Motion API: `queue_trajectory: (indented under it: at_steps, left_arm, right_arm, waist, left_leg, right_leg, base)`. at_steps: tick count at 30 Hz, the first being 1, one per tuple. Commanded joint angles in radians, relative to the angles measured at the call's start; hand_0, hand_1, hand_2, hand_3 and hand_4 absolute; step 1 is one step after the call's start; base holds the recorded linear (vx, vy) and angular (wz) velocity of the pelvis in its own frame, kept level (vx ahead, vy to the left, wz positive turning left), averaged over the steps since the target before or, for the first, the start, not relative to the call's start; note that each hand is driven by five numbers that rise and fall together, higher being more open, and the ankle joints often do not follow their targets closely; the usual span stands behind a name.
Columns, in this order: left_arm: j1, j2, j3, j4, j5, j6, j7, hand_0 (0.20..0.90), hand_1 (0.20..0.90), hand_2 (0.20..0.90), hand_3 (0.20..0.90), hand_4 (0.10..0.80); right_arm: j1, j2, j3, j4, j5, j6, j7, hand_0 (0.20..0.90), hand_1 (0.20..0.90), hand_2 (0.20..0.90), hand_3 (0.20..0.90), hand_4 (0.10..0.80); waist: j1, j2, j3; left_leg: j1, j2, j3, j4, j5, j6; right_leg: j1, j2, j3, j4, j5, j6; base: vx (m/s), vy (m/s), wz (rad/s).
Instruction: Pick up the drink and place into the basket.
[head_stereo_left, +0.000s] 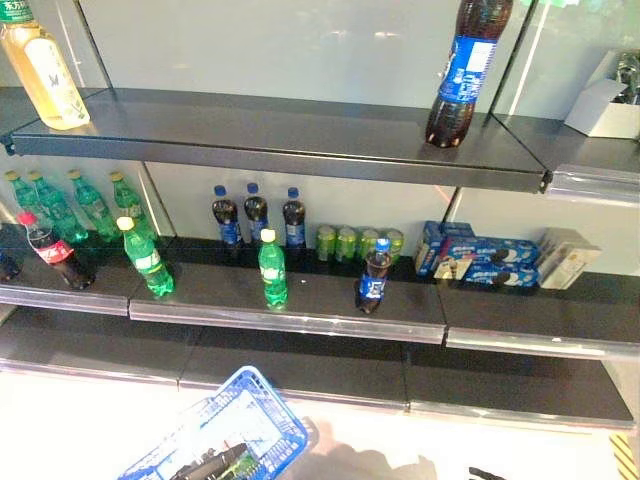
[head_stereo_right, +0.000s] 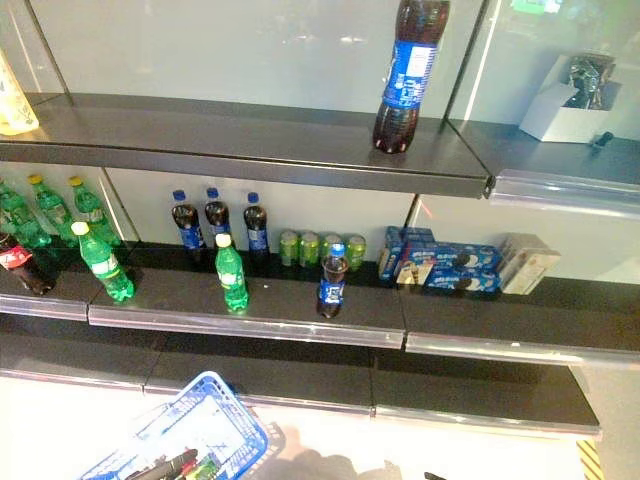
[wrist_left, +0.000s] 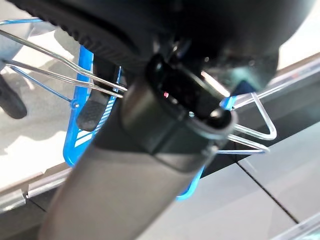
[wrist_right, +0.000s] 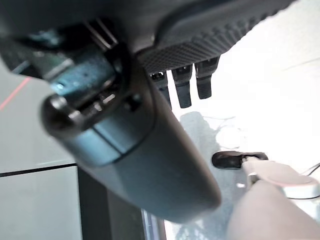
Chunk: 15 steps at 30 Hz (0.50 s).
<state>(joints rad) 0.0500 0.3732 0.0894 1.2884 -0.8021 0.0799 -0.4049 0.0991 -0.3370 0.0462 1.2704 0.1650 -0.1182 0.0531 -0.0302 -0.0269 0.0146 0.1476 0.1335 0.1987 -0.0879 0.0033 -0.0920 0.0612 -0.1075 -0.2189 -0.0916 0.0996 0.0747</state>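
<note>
— Where is the drink found, reckoned from the hands?

— A cola bottle with a blue label is seen upright at the front edge of the middle shelf, well apart from both hands. Its long axis is vertical and its cap is up. It is judged to lie ahead of and above the right hand, which is not seen in the head views at all and is taken to hang low at the side.

— And how is that hand set?

— Its fingers are shown straight and relaxed over the floor; nothing is held.

— The other hand?

— The left hand is occupied: the wire handles of the blue basket are seen running in under the palm, and a finger is hooked behind them, so the basket is judged to be carried there.

— Which arm is favoured, then?

— The right, being free. A side-on grasp round the bottle's upright body is called for, then a carry down and across towards the left hand, since the basket is held below the shelf. Green bottles are ranged further over on the left hand's side and may be left alone.
</note>
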Motion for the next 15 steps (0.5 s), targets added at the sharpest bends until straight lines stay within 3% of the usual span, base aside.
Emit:
queue_trajectory:
  at_steps: [1, 5, 12, 15]
  left_arm:
    - [-0.068, -0.055, -0.028, -0.043, -0.054, 0.075, -0.265, 0.300, 0.300, 0.300, 0.200, 0.100]
    - [-0.091, -0.062, -0.043, -0.071, -0.062, 0.137, -0.312, 0.300, 0.300, 0.300, 0.200, 0.100]
    - [-0.128, -0.048, -0.088, -0.091, -0.041, 0.123, -0.292, 0.300, 0.300, 0.300, 0.200, 0.100]
    - [-0.183, -0.038, -0.131, -0.141, -0.083, 0.113, -0.284, 0.300, 0.300, 0.300, 0.200, 0.100]
  right_arm:
    - [-0.075, -0.035, -0.012, 0.043, -0.025, -0.035, 0.007, 0.834, 0.834, 0.834, 0.823, 0.723]
    - [-0.082, -0.029, -0.003, 0.033, -0.018, -0.044, 0.002, 0.836, 0.836, 0.836, 0.826, 0.726]
    - [-0.075, -0.011, 0.036, 0.018, -0.050, -0.043, -0.002, 0.841, 0.841, 0.841, 0.831, 0.731]
    - [-0.128, -0.031, 0.064, -0.005, 0.002, -0.049, -0.020, 0.839, 0.839, 0.839, 0.829, 0.729]
  waist:
    - [0.011, -0.019, 0.057]
    - [0.016, -0.025, 0.076]
    - [0.013, -0.027, 0.104]
    - [0.011, -0.010, 0.145]
  left_leg:
    - [-0.064, 0.029, 0.039, 0.001, 0.053, -0.018]
    - [-0.092, 0.041, 0.055, 0.001, 0.065, -0.026]
    - [-0.110, 0.037, 0.086, 0.001, 0.065, -0.019]
    - [-0.156, 0.029, 0.078, 0.001, 0.073, -0.016]
  right_leg:
    - [0.053, -0.045, -0.037, 0.009, -0.043, 0.075]
    - [0.028, -0.061, -0.061, 0.007, -0.029, 0.084]
    - [-0.007, -0.074, -0.076, 0.012, -0.014, 0.097]
    - [-0.062, -0.075, -0.067, 0.007, 0.004, 0.098]
  base:
    - [-0.032, 0.029, 0.02]
    - [-0.063, 0.014, 0.09]
    - [-0.017, -0.034, 0.14]
    - [-0.122, -0.056, 0.02]
